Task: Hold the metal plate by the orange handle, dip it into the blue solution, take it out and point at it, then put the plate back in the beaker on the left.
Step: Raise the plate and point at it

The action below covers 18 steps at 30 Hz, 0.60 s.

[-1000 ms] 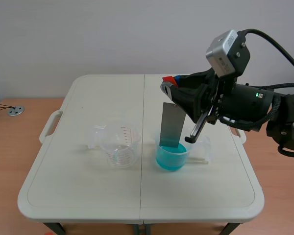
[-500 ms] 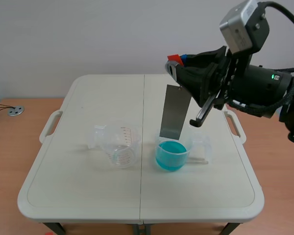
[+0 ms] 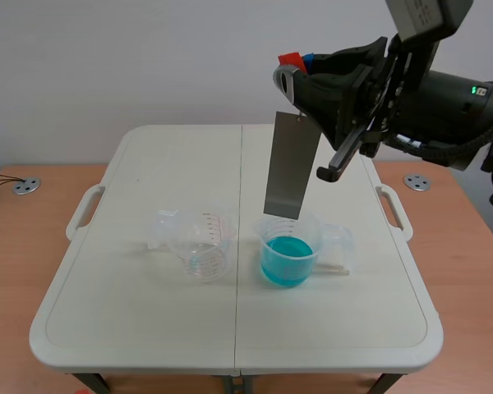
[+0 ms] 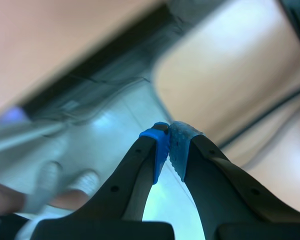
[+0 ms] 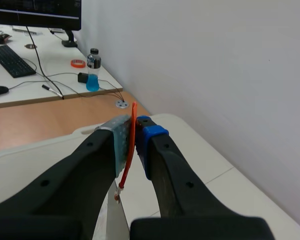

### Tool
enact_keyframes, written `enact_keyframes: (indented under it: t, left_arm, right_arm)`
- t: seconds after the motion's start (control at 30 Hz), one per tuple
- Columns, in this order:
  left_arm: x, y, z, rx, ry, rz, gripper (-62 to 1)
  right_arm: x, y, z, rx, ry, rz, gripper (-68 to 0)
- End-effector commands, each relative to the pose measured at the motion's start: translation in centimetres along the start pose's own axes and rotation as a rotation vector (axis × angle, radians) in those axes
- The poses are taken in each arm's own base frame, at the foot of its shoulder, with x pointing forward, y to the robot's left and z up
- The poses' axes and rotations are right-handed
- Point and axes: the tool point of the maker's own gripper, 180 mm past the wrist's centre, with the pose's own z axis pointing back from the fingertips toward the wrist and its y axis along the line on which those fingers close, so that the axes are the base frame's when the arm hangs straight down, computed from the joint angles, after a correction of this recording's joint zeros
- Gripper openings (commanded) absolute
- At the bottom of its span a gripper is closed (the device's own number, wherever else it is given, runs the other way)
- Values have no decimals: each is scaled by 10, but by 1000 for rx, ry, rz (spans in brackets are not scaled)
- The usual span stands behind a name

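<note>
No legible text anywhere. On the clear beaker (image 3: 199,246), red graduation lines and figures run down the wall, too small to read. The bottle (image 5: 93,70) of blue liquid has an unreadable label. Monitor (image 5: 35,12) screen content illegible.

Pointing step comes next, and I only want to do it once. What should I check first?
1. Metal plate out of the blue solution: ok, lower edge above the liquid.
2. Right jaws shut on the orange handle: ok.
3. Left jaws shut for pointing: ok.
4. Left arm near the plate: not ok, absent from the scene view.
5. Left beaker upright, unobstructed: ok.
6. Plate done dripping: cannot tell.
</note>
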Motion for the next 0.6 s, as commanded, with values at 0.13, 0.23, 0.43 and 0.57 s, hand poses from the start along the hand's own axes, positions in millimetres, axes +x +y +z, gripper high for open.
enact_keyframes:
  t: [0.13,0.23,0.43,0.57]
  left_arm:
    - [55,63,26,134,-214,-92,-592]
    - [90,84,38,170,-330,-160,-592]
    - [156,106,42,204,-509,-272,-592]
    - [198,116,41,238,-622,-319,-592]
  right_arm:
    - [27,1,-3,18,-60,39,-662]
    - [30,1,-4,20,-61,25,-662]
    - [35,0,-4,16,-61,7,-662]
    - [38,-5,-2,-1,-67,6,-662]
